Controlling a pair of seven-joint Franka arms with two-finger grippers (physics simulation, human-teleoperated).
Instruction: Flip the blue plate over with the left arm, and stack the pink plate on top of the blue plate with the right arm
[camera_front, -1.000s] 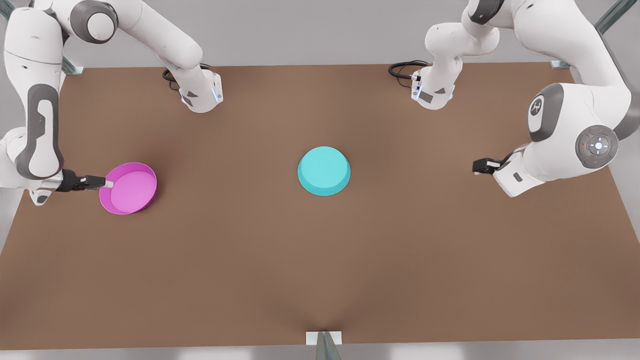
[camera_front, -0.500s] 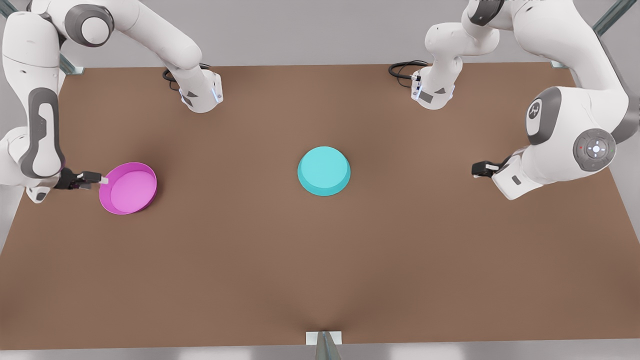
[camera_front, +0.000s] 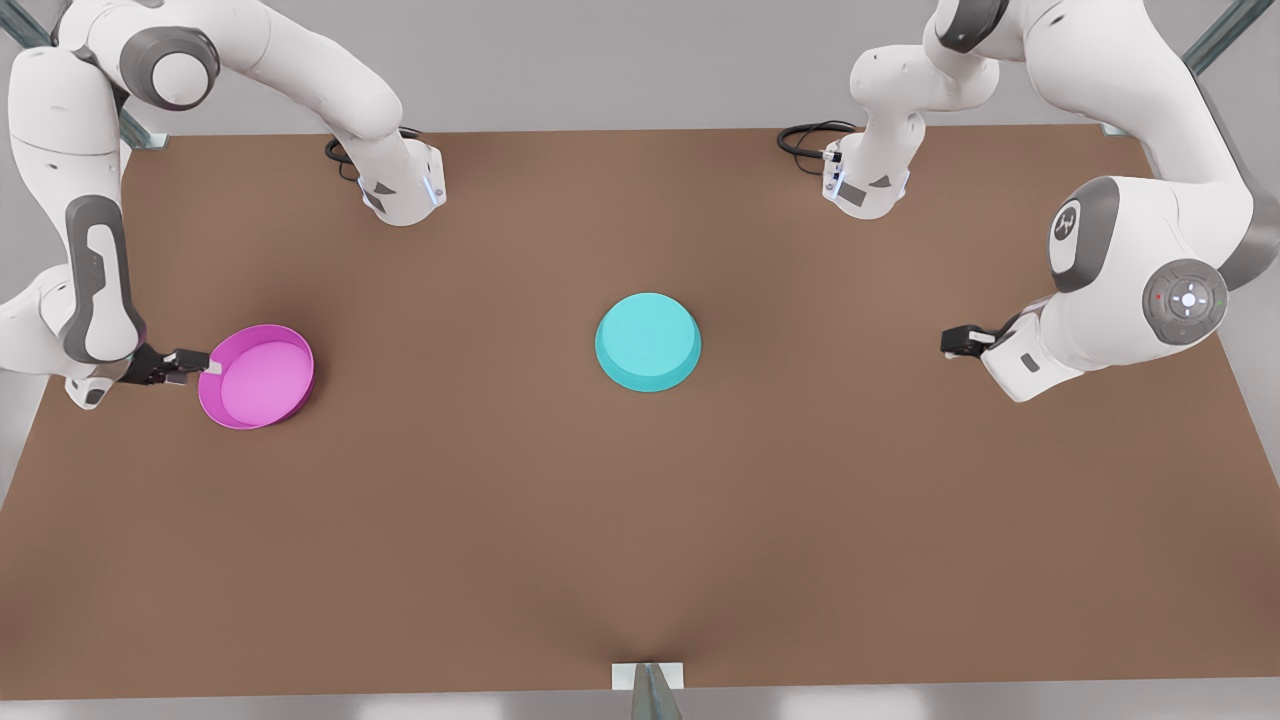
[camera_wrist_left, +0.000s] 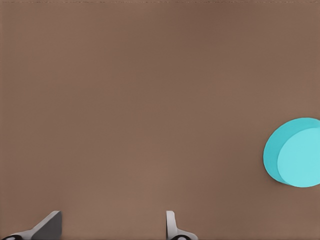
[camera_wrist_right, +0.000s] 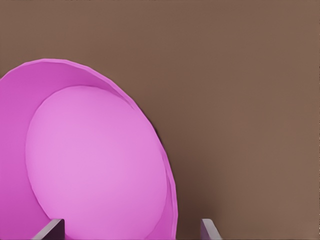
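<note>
Colour-wise it's simple: a round shallow turquoise-cyan plastic dish (camera_front: 648, 341), paler on its flat top and deeper teal down the side wall, and a round shallow magenta-pink plastic dish (camera_front: 257, 376) with a lighter pink floor. Both are plain, no pattern. They sit on a matte brown tabletop (camera_front: 640, 520). The arms are white with grey joint covers.

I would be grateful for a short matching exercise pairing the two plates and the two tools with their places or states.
1. blue plate
2. pink plate
3. right tool
4. left tool

A. at the pink plate's rim, fingers apart
B. rim up, hollow showing
C. base up, mid-table
D. waiting over bare table, fingers apart, far from both plates

Pairs: 1-C, 2-B, 3-A, 4-D
</note>
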